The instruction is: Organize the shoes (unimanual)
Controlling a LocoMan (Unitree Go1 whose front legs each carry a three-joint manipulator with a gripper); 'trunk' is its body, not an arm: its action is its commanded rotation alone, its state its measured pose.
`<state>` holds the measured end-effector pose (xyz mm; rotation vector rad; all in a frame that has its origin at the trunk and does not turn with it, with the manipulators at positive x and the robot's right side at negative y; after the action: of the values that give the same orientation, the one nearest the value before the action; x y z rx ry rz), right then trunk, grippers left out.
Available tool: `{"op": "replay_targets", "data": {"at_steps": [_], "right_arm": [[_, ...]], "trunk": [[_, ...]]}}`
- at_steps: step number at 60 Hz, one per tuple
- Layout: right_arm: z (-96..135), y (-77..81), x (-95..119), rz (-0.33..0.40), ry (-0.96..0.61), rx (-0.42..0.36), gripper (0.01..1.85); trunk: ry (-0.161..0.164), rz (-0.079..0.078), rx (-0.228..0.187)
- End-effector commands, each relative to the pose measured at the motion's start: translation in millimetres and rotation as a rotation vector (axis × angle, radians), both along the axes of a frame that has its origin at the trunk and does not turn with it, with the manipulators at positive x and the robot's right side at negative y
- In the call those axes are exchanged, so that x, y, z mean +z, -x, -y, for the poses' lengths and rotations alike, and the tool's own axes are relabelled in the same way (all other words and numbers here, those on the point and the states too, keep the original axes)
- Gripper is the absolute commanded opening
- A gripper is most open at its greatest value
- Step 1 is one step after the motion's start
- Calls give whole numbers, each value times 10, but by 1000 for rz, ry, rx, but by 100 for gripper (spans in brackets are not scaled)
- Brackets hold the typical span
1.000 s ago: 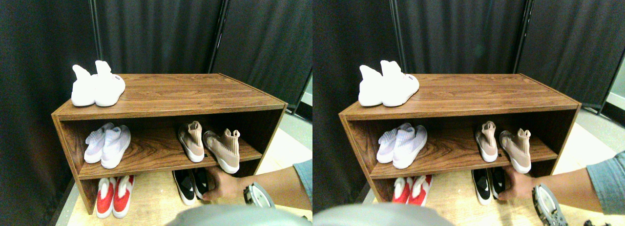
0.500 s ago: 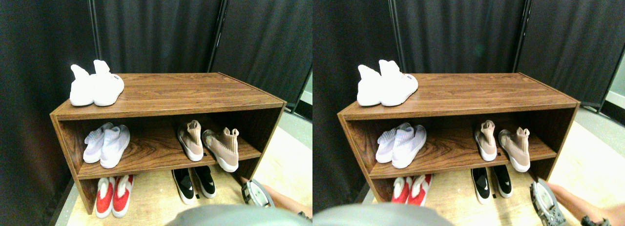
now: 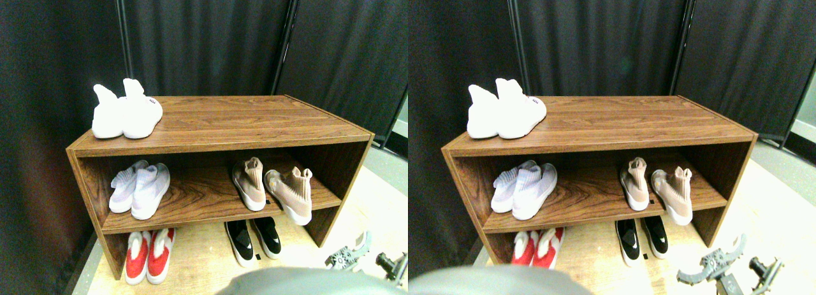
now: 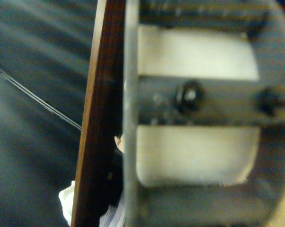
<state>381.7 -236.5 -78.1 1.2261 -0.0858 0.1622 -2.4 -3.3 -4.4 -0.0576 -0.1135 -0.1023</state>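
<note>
Person's arm has pulled out of view since a second ago, so now only the right pincer [image 3: 349, 257] sits low in front of the shelf [image 3: 217, 126], can't tell if it's open or closed. Black pair [image 3: 254, 239] is on the floor under it, tan pair [image 3: 274, 190] on the middle board, right side.

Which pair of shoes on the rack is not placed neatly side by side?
The tan-beige pair on the middle shelf: its right shoe sits angled, toe over the shelf edge. The others lie together.
</note>
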Motion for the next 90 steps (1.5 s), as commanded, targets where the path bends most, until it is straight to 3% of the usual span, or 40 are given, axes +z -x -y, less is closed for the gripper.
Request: {"op": "replay_targets", "data": {"at_steps": [1, 12, 21, 51, 69, 90], "right_arm": [[-17, -86, 92, 44, 0, -20, 172], [7, -239, 125, 29, -41, -55, 166], [13, -412, 124, -24, -85, -67, 158], [-20, -802, -82, -140, -92, -129, 161], [-6, -895, -210, -173, -106, -135, 165], [22, -836, -170, -165, -113, -140, 161]], "trunk": [[13, -14, 6], [17, -19, 11], [17, -20, 14], [38, -30, 30], [43, -34, 37], [33, -36, 31]]}}
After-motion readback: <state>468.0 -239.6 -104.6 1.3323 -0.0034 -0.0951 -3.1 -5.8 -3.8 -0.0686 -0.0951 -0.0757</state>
